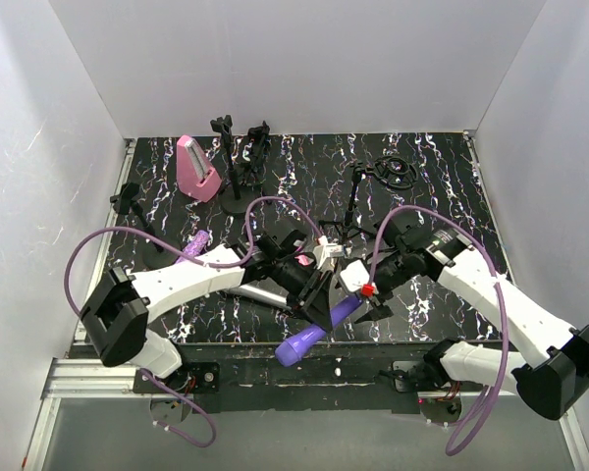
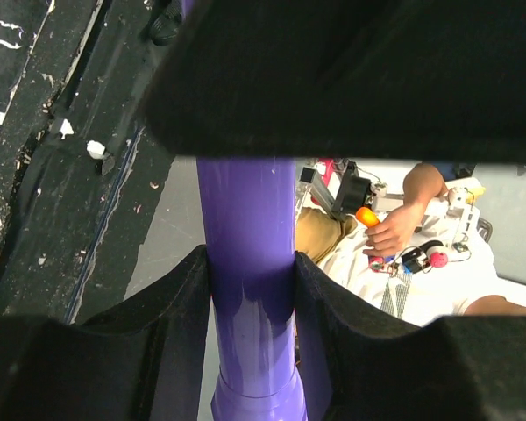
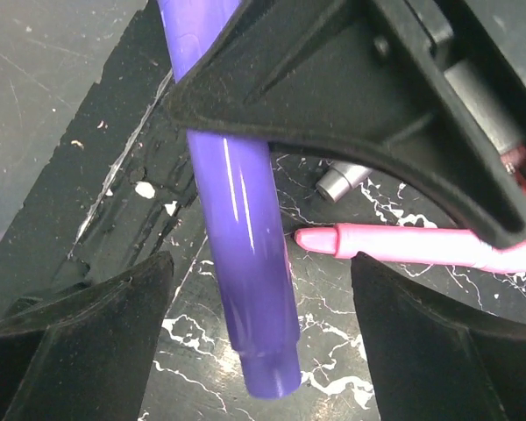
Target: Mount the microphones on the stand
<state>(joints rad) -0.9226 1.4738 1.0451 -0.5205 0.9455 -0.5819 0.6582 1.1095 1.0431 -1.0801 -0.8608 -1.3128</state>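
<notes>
Well to the left of the left jaws, the glittery purple microphone (image 1: 194,245) lies on the black marbled desk (image 1: 442,206), partly tucked beside the left arm (image 1: 191,280). Beyond it, toward the back wall, stands the pink wedge-shaped box (image 1: 196,169). Just to its right is a black stand (image 1: 234,167), well behind the left jaws.

The silver-grey microphone (image 1: 260,292) lies on the desk under the left arm's wrist, just left of the left jaws.

The left jaws are clamped on the dark purple microphone (image 2: 250,263). The left wrist view shows its glossy shaft pinched between both pads, held off the desk. From above, this microphone (image 1: 309,339) slants from the jaws down to the near edge of the desk, and its rounded head juts out past that edge.

The pink microphone (image 3: 403,247) lies flat on the desk below and just beyond the left jaws.

The right jaws stand wide apart. The plain tail end of the dark purple microphone (image 3: 245,289) reaches into the gap between them, about midway, and touches neither pad.

The right arm (image 1: 491,289) comes in from the lower right. A thin stand (image 1: 355,201) rises behind the right jaws.
</notes>
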